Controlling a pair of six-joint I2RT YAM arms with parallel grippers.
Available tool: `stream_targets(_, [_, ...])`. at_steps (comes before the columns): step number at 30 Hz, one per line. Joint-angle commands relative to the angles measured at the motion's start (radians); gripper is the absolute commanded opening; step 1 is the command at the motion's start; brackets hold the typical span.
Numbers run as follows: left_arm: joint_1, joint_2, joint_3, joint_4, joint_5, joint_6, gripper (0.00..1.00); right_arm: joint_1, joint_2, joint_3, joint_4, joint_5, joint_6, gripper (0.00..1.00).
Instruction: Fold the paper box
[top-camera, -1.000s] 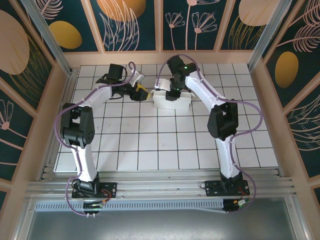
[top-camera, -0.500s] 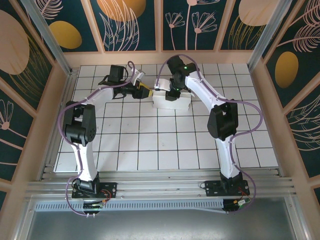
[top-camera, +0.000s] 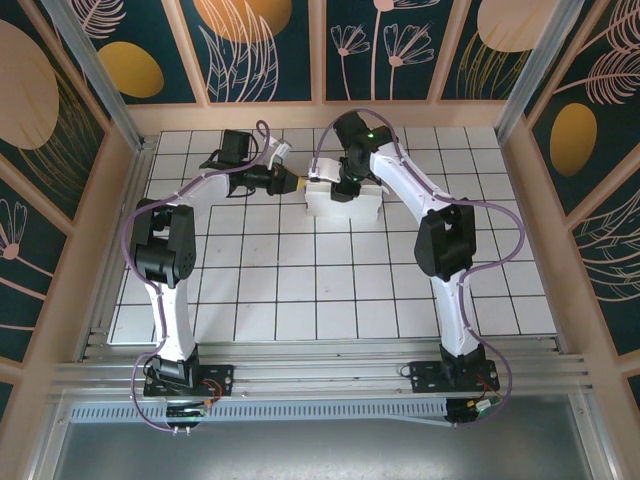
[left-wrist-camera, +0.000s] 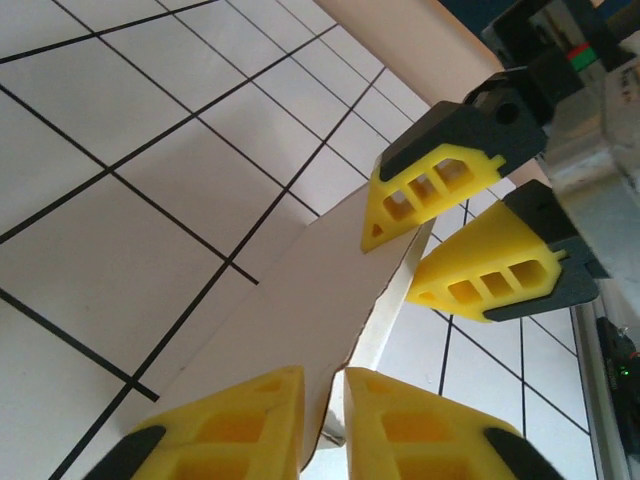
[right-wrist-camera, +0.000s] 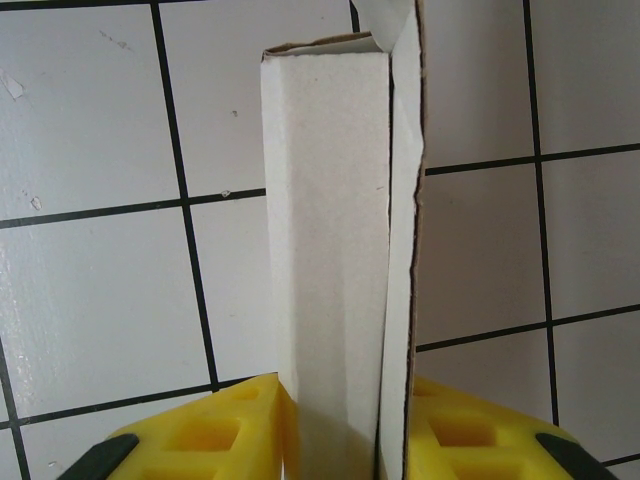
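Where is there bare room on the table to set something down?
Free: the tiles of the table between the two arms, from the paper box to the near edge. Crowded: far centre, where the left hand and right hand meet at the box.

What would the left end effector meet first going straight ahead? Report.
The box: its flap already sits between the fingertips of the left end effector. Farther along that flap it would likely reach the right end effector, though depth is unclear.

Paper box (top-camera: 343, 203) on table (top-camera: 300, 300), far centre. Left gripper (top-camera: 295, 180) at box's left edge (flap between its fingers), right gripper (top-camera: 340, 188) at its far side, wall between fingers.
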Motion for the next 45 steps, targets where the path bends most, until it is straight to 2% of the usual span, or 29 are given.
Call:
stream_targets(1, [0.001,-0.002,-0.015,0.064,0.075,-0.073,0.15,0.004,0.021,0.032,-0.039,-0.012,-0.084,0.3])
stream_targets(11, [-0.026,-0.005,-0.031,0.063,-0.006,-0.129,0.13,0.008,0.026,0.035,-0.039,-0.006,-0.077,0.29])
stream_targets(18, [-0.05,-0.009,-0.041,0.12,-0.004,-0.23,0.12,0.008,0.026,0.034,-0.037,-0.003,-0.075,0.28])
stream_targets(30, [-0.071,-0.017,-0.1,0.136,-0.02,-0.25,0.12,0.01,0.027,0.035,-0.038,0.001,-0.071,0.27])
stream_targets(35, [-0.084,-0.037,-0.168,0.21,-0.016,-0.303,0.13,0.011,0.034,0.041,-0.036,0.004,-0.066,0.27])
stream_targets(45, [-0.093,-0.027,-0.209,0.293,-0.127,-0.394,0.09,0.013,0.04,0.042,-0.026,0.011,-0.063,0.26])
